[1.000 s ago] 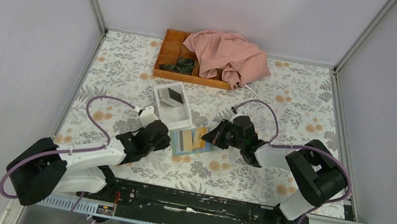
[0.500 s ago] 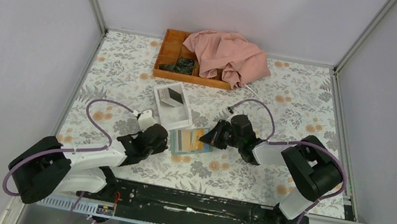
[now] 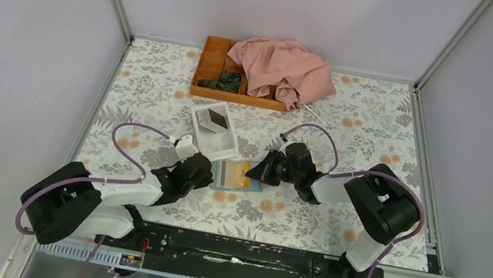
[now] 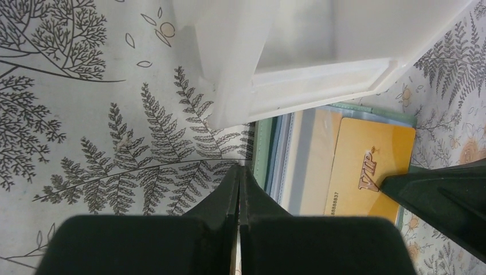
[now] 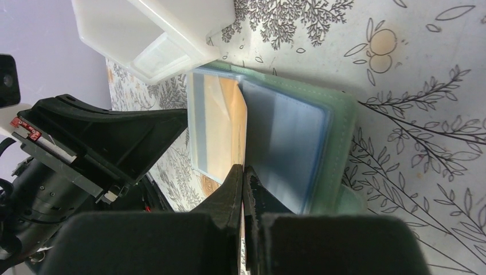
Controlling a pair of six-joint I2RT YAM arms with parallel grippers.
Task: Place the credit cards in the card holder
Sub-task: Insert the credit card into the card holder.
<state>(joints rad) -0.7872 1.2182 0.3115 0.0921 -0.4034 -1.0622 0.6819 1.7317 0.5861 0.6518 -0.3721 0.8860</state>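
Card holder [image 3: 231, 176] lies open & flat on the floral table cover [image 3: 353, 127], approx ctr of the top view, a bit below the middle. Its upper edge is right against the near corner of the white box [image 3: 220, 147]; touching or just beside, can't tell. L gripper [image 4: 239, 171] comes in from lower left, low over the table, jaws pressed together w/ nothing btwn them. Its tip sits right at the holder's left edge; contact not clear. R gripper [image 5: 242, 171] comes in from the right, jaws also fully together, tip down on the open holder where the orange card [image 4: 367, 160] meets the pale blue plastic sleeves [image 5: 286, 143]. Can't tell if it pinches the card's edge or only presses on it. Orange card, marked "VIP", stands tilted on the holder's inner face, w/ a clear pocket beside it on the L gripper's side. The holder's grey-green rim shows round the sleeves in the R wrist view. In the upper part of the white box lies a dark grey card [image 3: 215, 118]. Top ctr of the frame: orange wooden tray [image 3: 207, 63] w/ some dark bits [image 3: 227, 80] in it, too small to ID. A pink cloth [image 3: 282, 69] is heaped over the tray's right half & spills onto the table.
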